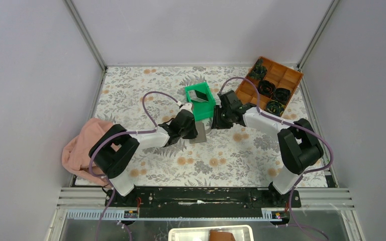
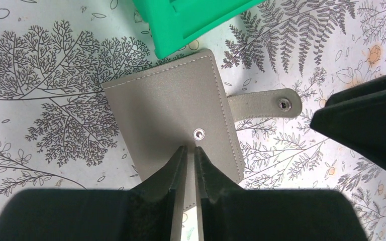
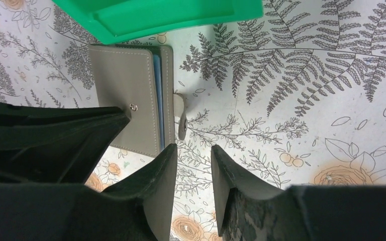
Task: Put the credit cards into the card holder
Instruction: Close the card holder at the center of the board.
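Top view, upper right: brown compartment tray (image 1: pixel 287 74). We count four compartments with black round parts (image 1: pixel 267 87) in them, too small to identify.

Top view, centre: green bin (image 1: pixel 204 111). One dark credit card (image 1: pixel 198 95) leans inside it.

Top view, bottom edge: white tray (image 1: pixel 181 232) holding a brown item (image 1: pixel 221 235), cut off by the frame.

Card holder (image 2: pixel 171 108): grey, folded shut, lying flat on the floral tablecloth (image 2: pixel 45 100). In the top view it is just below the bin, between the two grippers. Its snap strap (image 2: pixel 266 105) is unfastened and sticks out toward the right of the left wrist view. In the right wrist view we see a blue strip between the covers along the strap side.

Left gripper (image 2: pixel 190 149): jaws narrow, only a thin slit between them. Tips are over the holder's middle beside the snap stud (image 2: pixel 199 133). We cannot tell whether they pinch the cover.

Right gripper (image 3: pixel 194 150): jaws moderately apart with tablecloth showing between them, holding nothing, low in the frame near the strap.
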You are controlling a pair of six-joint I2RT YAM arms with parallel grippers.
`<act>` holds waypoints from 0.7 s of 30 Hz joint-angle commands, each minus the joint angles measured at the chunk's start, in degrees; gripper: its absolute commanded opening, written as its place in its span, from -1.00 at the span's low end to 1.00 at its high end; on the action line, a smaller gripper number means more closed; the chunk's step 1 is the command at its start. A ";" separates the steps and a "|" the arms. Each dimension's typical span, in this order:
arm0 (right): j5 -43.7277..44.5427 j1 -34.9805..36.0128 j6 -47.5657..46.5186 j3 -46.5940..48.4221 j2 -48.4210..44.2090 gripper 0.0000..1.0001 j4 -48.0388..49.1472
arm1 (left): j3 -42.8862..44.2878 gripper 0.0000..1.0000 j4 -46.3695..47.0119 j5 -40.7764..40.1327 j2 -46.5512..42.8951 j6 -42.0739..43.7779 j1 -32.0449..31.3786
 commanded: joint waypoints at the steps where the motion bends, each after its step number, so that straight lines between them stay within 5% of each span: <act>1: -0.88 -0.19 1.53 -1.96 -3.88 -0.23 1.17 | -0.15 -0.69 -2.70 0.39 0.91 1.74 -0.49; 21: -12.41 -4.29 6.62 -2.92 4.77 -0.24 13.40 | 0.89 -1.00 -6.10 -1.72 1.78 2.60 -0.49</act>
